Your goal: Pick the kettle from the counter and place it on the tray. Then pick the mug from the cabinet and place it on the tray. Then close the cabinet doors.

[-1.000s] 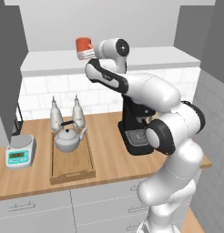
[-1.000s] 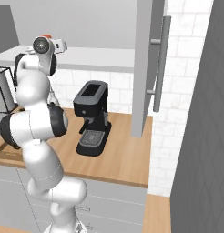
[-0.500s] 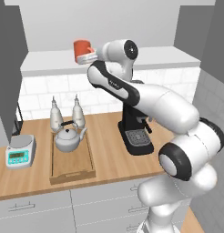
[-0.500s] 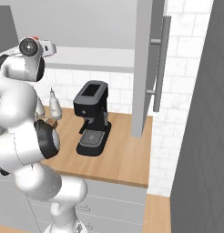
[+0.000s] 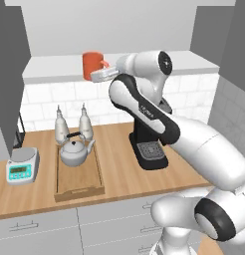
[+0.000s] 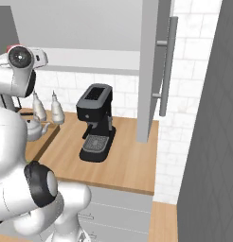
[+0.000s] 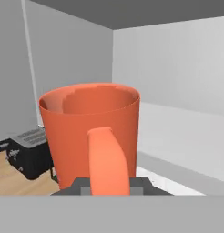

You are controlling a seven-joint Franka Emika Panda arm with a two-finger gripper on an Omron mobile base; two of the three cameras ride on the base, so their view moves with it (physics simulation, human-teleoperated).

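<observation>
Left base view: gripper point(image 5: 105, 73) at upper centre, clenched on the handle of the orange mug point(image 5: 92, 65), with the mug just above the pale shelf of the cabinet point(image 5: 60, 68); compared with a second ago, elbow swung out and forward, forearm now sweeping across the right half of the frame, mug drawn out toward the camera; kettle point(image 5: 75, 151) already sitting at the far end of the tray point(image 5: 78, 186) at lower left, two slim bottles point(image 5: 72, 124) just behind it, grey scale point(image 5: 21, 169) at far left, black coffee machine point(image 5: 148, 147) at centre on the counter point(image 5: 119, 172). Right base view: white arm crowding the left edge far more than half a second ago; open cabinet door point(image 6: 155, 71) with its bar handle upright at upper centre; coffee machine below and left of it. Hand view: mug upright and close, its loop handle facing the camera between the finger tips at the bottom; cabinet interior behind. Judged meaning: kettle step done, mug grasped and apparently lifting out; left to do: lowering onto the bare near part of the tray, then shutting both doors.
</observation>
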